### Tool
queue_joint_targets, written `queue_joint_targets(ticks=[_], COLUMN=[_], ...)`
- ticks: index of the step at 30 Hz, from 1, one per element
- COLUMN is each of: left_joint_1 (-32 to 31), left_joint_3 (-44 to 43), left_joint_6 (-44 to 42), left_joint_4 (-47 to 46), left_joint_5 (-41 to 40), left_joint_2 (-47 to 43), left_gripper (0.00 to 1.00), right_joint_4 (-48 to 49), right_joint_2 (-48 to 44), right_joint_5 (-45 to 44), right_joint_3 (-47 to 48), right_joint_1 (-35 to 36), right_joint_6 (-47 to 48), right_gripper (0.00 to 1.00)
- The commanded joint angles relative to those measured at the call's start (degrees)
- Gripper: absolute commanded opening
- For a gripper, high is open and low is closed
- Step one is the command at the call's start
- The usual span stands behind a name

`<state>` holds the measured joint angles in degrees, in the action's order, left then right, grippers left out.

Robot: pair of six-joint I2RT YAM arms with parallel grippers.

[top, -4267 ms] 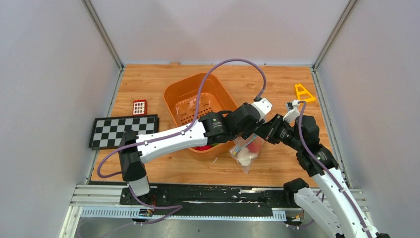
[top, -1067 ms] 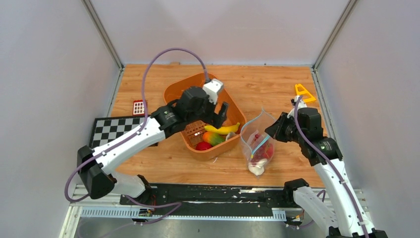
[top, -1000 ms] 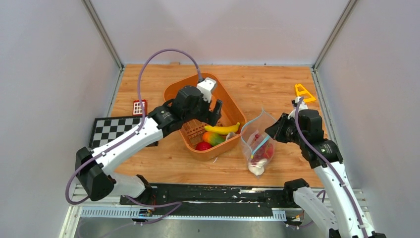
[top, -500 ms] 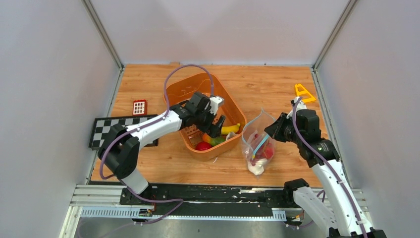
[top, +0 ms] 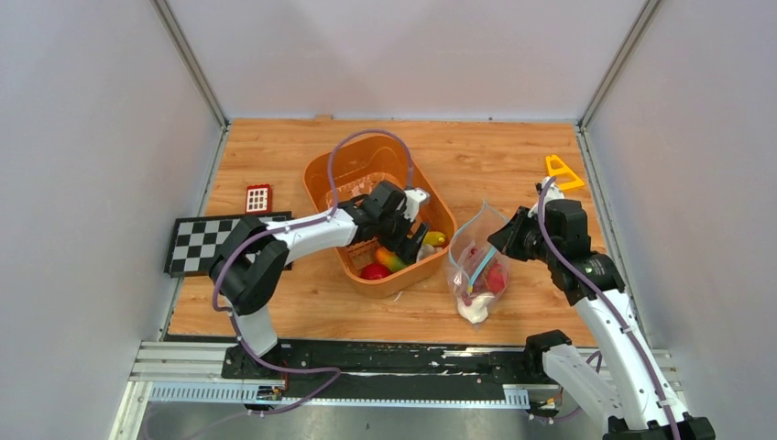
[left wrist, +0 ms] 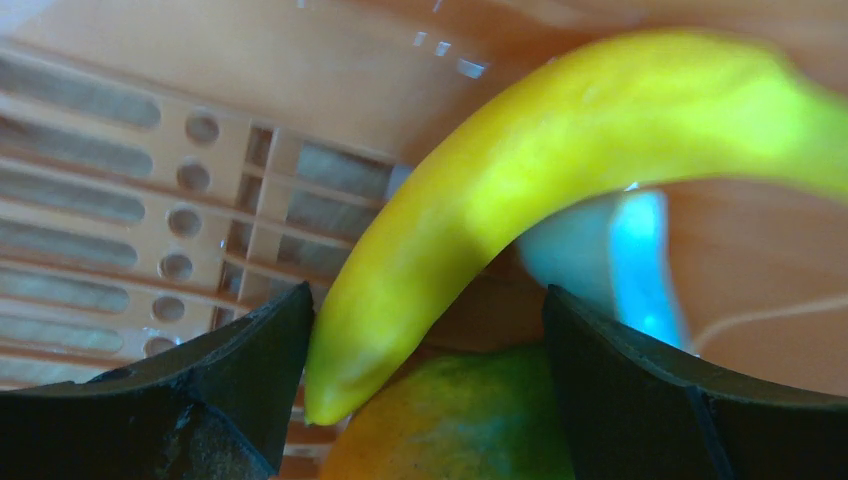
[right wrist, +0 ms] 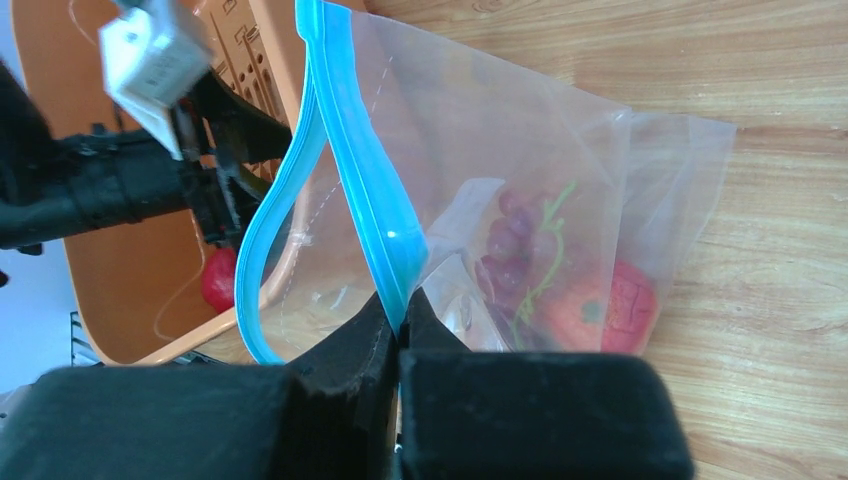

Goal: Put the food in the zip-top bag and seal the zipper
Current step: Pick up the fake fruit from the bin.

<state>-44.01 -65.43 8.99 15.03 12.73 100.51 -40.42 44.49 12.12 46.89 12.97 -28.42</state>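
In the left wrist view the banana (left wrist: 520,190) is being blurred at its right end, and the green and orange piece (left wrist: 455,430) is being cut off by the bottom edge. In the right wrist view the near part of the zip-top bag (right wrist: 520,150) is being hidden behind the right gripper (right wrist: 400,322).

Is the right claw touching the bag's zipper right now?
Touching. The right wrist view shows the right claw pinched shut on the teal zipper, the strip running straight into its closed fingertips.
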Motion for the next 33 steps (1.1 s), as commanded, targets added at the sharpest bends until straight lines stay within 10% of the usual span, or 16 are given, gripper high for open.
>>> queue_joint_targets(ticks=[1, 8, 16, 33], left_joint_1=[-1.5, -1.5, -1.6, 0.0], left_joint_3=[1.8, 2.0, 1.5, 0.1], left_joint_6=[-0.4, -1.3, 0.1, 4.8], left_joint_4=[4.9, 8.7, 8.4, 6.0], left_joint_5=[-3.9, -6.5, -7.3, -15.8], left_joint_2=[3.3, 0.6, -5.8, -19.3], left_gripper=[0.9, 0.88, 0.31, 0.16], right_joint_4=[2.6, 1.6, 1.0, 1.1], right_joint_2=[-0.4, -2.0, -3.6, -5.0], right_joint_5=[0.6, 0.4, 0.3, 1.2], right_joint_3=[1.1, 0.9, 0.7, -0.2], right_joint_1=[-0.2, -0.1, -0.1, -0.1], right_joint_6=[-0.9, -1.0, -1.3, -2.0], right_gripper=[0.0, 0.0, 0.0, 0.0])
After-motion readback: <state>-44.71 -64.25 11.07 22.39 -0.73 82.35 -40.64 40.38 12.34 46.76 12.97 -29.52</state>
